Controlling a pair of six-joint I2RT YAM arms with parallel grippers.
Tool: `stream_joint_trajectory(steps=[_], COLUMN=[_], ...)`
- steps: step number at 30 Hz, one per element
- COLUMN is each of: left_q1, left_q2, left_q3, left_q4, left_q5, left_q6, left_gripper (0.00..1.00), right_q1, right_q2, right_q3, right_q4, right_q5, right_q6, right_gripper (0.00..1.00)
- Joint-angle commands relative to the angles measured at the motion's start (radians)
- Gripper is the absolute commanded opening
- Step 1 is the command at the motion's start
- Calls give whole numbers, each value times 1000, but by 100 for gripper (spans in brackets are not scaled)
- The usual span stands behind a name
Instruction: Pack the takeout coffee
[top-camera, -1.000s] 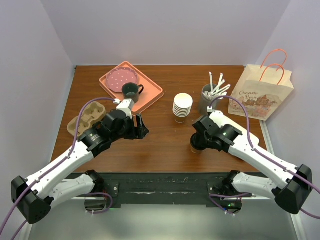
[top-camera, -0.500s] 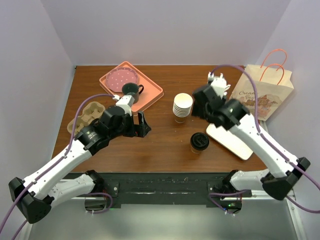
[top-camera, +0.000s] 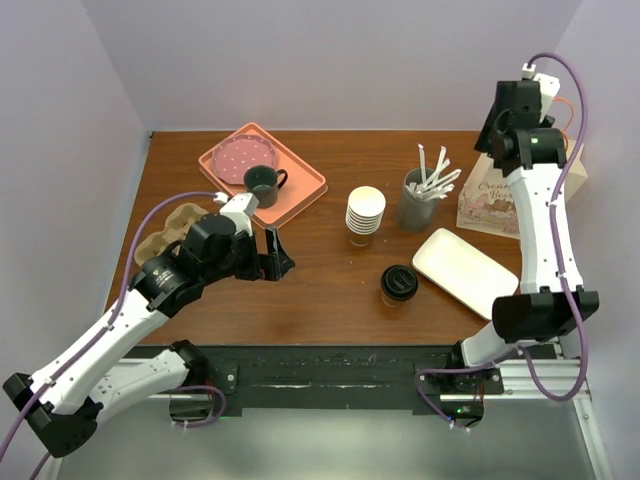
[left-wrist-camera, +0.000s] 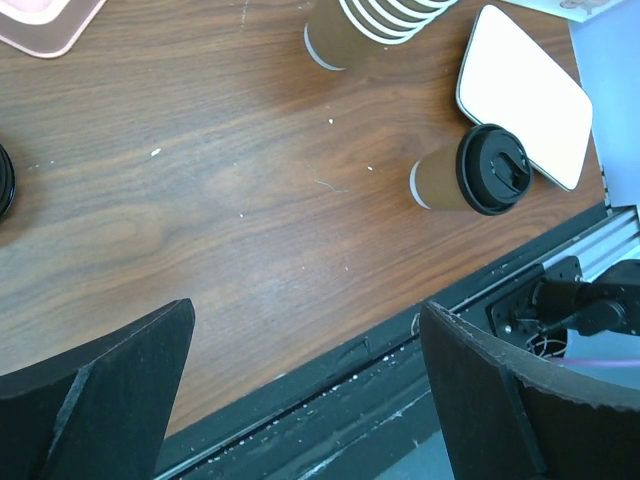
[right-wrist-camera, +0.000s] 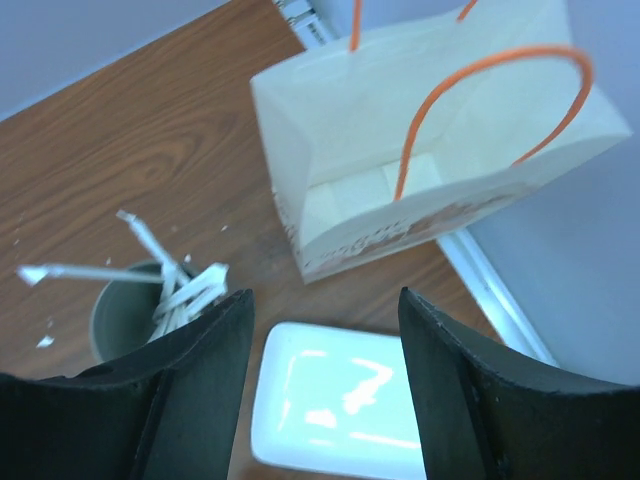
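Observation:
One takeout coffee (top-camera: 398, 284), a kraft-brown cup with a black sip lid, stands upright on the wooden table near the front middle. It also shows in the left wrist view (left-wrist-camera: 470, 177). My left gripper (top-camera: 278, 255) is open and empty, high over the table to the left of the cup, well apart from it (left-wrist-camera: 308, 305). My right gripper (top-camera: 490, 135) is open and empty, raised high at the back right above the paper bag (top-camera: 495, 205). The right wrist view (right-wrist-camera: 325, 295) looks down into the bag's open top (right-wrist-camera: 430, 170).
A white rectangular tray (top-camera: 465, 272) lies right of the cup. A stack of white cups (top-camera: 365, 213) and a grey holder of straws (top-camera: 418, 200) stand behind it. A pink tray (top-camera: 300, 190) with a dark green mug (top-camera: 262, 183) is at the back left. A cardboard cup carrier (top-camera: 170, 235) lies at the left.
My right gripper rose and swung to the back right above the bag. The cup stayed standing. My left arm shifted slightly left.

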Motion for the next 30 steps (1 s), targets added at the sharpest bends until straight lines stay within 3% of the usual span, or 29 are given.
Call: stream_joint_trajectory(steps=[1,9,24,26,30], left_q1=[5,5,5,5,5], left_q2=[22,51,5,2,3], left_q3=[78,128,49,47,50], left_q4=[-56,-66,15,27,44], left_q5=[18,6,-42,-48,-46], left_q6=[-8,32,32,35,38], left_gripper=[100,98,95,94,92], right_q1=[-76,-128,-177,-177,-176], right_q2=[88,249,366,376,395], right_q3=[81,204,273,295,344], right_q4=[37,28,-3,-6,-25], right_q5=[-111,-256,-207,-225,-242], right_q6=[-134,-202,-250,-250,-260], right_gripper=[64,63,67,64,47])
